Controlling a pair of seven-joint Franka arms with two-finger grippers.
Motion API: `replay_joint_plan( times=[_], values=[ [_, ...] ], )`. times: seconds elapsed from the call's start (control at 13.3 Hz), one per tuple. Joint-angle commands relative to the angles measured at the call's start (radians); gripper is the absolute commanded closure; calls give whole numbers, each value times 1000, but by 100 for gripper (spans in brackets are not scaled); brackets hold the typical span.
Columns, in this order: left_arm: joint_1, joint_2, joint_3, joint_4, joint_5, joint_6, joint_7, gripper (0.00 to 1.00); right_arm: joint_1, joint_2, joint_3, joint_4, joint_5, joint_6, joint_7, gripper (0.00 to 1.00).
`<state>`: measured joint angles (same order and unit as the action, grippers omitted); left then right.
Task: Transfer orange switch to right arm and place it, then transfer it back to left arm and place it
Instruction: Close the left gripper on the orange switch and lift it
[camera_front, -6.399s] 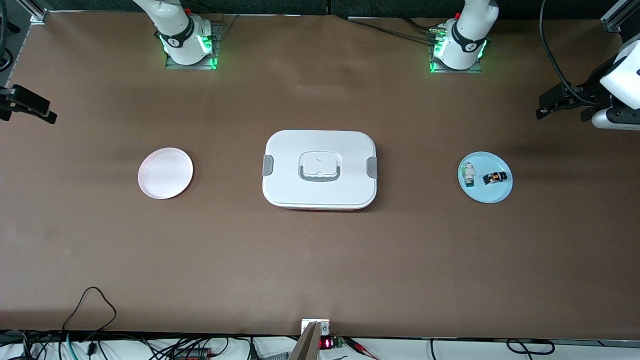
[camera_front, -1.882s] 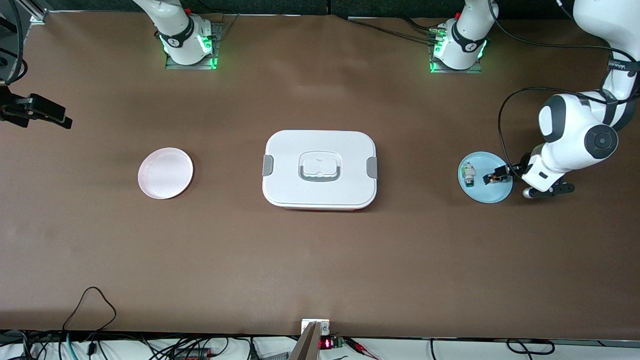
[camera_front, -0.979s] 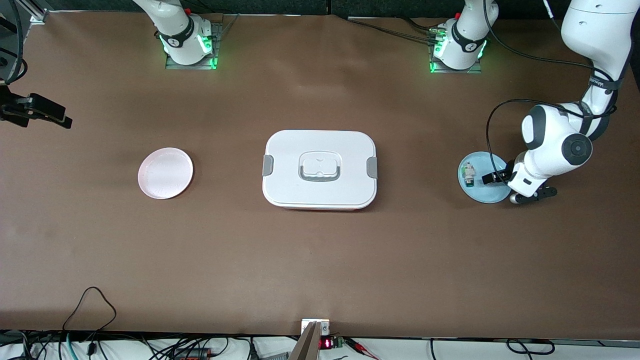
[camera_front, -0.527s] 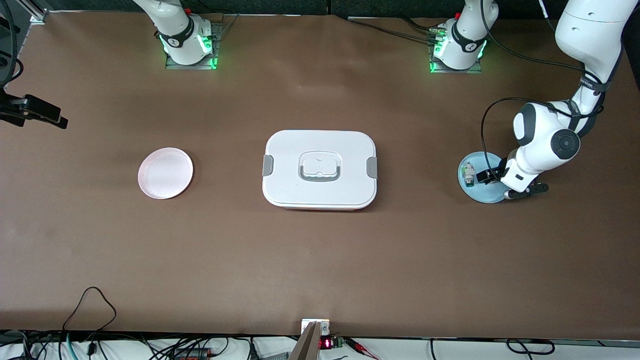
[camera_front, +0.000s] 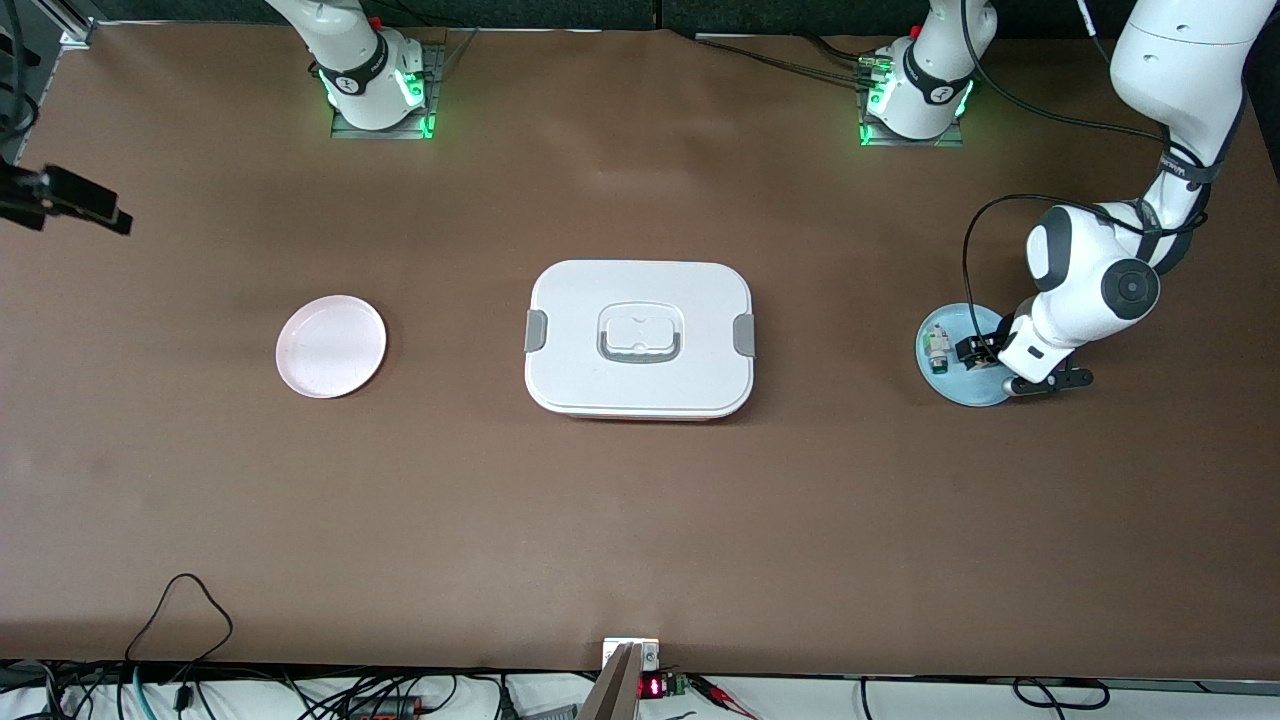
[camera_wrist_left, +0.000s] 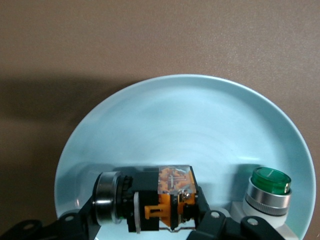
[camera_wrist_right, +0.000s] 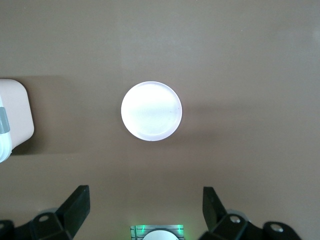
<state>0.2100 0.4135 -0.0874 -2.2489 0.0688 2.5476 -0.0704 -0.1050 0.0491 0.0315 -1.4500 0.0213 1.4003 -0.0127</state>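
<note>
Switch (camera_wrist_left: 167, 197): lying on its side on blue plate (camera_front: 948, 386), toward left arm's end of table (camera_front: 640, 520).

Views:
- Front: shows box (camera_front: 640, 340) mid-table, between the two plates and well apart from both. Hides switch almost fully under left gripper (camera_front: 972, 351).
- Left wrist: shows orange body, black housing and metal ring up close, plus green-capped button (camera_wrist_left: 267, 187) just beside on the same plate. No box or pink plate here.
- Right wrist: looks straight down on pink plate (camera_wrist_right: 151, 111), with one box corner at frame edge.

Grippers:
- Left: down on blue plate at switch. Gripping it.
- Right gripper (camera_wrist_right: 145, 190): spread wide, holding nothing, up over table edge at right arm's end.

Counts: 1 box, 2 arms, 2 plates (1 pink, 1 blue), 2 parts on blue plate (1 switch, 1 button).

Versus earlier:
- At start, left arm off to the side and switch in plain sight on plate.
- Half a second back, left arm nearly same pose.
- Right gripper drifted slightly toward bases.
- Box, plates, button unmoved.
</note>
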Motion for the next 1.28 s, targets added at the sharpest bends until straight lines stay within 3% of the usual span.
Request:
replay_joint_plan(
  times=[0.0,0.08,0.23,0.53,0.68,0.9,1.05,1.2],
  values=[
    [17,-34,-9,-1,-15,-21,58,78,1,12,11,2,12,-20,11,0],
    [17,-47,-12,3,-15,-42,58,85,1,18,11,-3,12,-20,11,0],
    [9,-96,-17,8,-14,-111,61,88,-2,61,10,-1,-3,5,16,0],
    [14,-180,-89,73,-21,-341,63,89,-13,109,4,-1,-21,49,20,0],
    [14,-234,-107,112,-91,-476,67,88,-5,110,8,-1,-24,55,22,0],
    [14,-308,-213,193,-118,-688,66,90,51,124,-2,-27,-23,103,23,0],
    [14,-311,-259,280,-212,-838,46,93,209,124,-115,-21,-50,105,68,0],
    [14,-309,-267,395,-407,-1046,-84,96,242,123,-133,-20,-73,105,73,0]
  ],
)
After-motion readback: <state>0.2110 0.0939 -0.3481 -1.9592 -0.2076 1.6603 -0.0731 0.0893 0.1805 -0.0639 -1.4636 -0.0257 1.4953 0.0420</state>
